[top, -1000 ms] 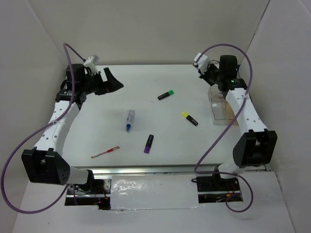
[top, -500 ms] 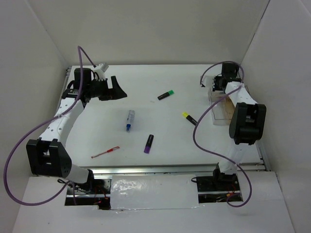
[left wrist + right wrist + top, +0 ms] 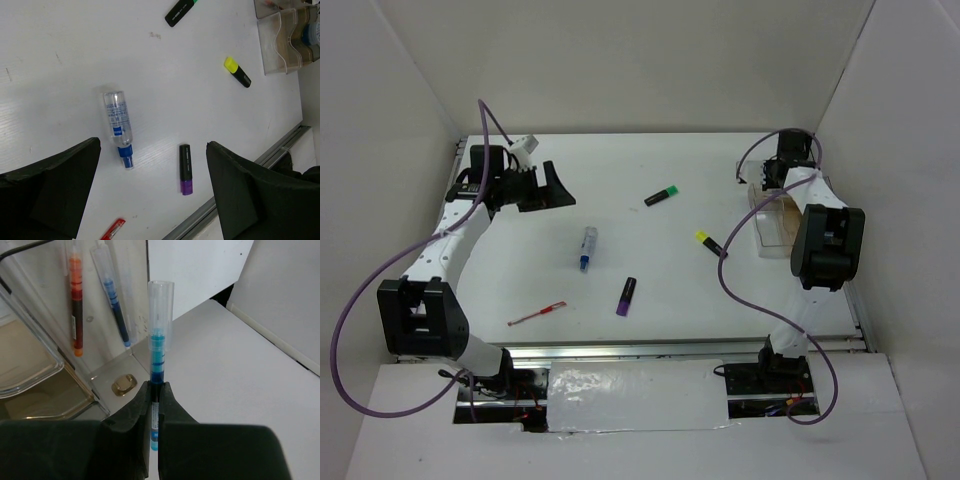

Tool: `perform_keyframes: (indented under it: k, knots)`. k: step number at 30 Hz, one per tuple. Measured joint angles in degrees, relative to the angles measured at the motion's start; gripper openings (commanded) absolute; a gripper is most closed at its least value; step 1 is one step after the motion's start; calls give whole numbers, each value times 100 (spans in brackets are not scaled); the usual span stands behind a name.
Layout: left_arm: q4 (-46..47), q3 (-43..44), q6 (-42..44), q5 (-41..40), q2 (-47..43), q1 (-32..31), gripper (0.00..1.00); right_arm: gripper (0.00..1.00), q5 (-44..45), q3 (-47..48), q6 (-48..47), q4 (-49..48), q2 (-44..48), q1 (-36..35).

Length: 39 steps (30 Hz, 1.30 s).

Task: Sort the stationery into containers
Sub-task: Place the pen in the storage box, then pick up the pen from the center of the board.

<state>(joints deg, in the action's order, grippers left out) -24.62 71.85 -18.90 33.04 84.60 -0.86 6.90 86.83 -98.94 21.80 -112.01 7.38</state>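
right tool (image 3: 155, 390) clamped on thin blue pen with clear cap (image 3: 160, 340); left tool (image 3: 152, 145) wide open, empty
clear rectangular plastic box (image 3: 35, 375) just left of right tool's tips; white-blue tube (image 3: 118, 127) ahead of left tool

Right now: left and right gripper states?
Left gripper: jaws open, holding nothing.
Right gripper: jaws shut on a thin blue pen with a clear plastic cap.

The left arm reaches over the far-left part of the tabletop (image 3: 670, 280), its left gripper (image 3: 552, 190) held above it with fingers (image 3: 60, 190) spread wide. The right arm folds steeply at the tabletop's far-right corner, the right gripper (image 3: 155, 390) pinched tight on a blue pen (image 3: 160, 347)
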Motion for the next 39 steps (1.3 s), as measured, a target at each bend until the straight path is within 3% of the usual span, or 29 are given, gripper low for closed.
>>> perform_keyframes:
  k: [5,7,16,21,24,30,34,39]
  knots:
    - [-72,0,90,-2,0,26,99,8,7,-116,-85,-24,0,0]
    - [-87,-2,96,-4,0,31,99,19,11,-210,-127,-31,0,0]
    - [-203,-9,221,-59,-4,37,99,47,92,-391,-212,-98,-4,-11]
    - [-398,-212,697,-166,-181,125,99,47,39,-391,-249,-208,-4,-26]
    - [-664,-385,1373,-260,-470,260,95,46,-109,-391,-116,-203,24,-74]
    - [-1622,-876,3864,-535,-968,308,83,46,-811,-166,1036,157,542,-426]
    - [-2085,-1860,5298,-1073,-1189,317,79,46,-1427,175,2258,343,1290,-743]
    - [-2468,-3005,6417,-1624,-1762,345,74,45,-2070,205,3665,549,2240,-1049]
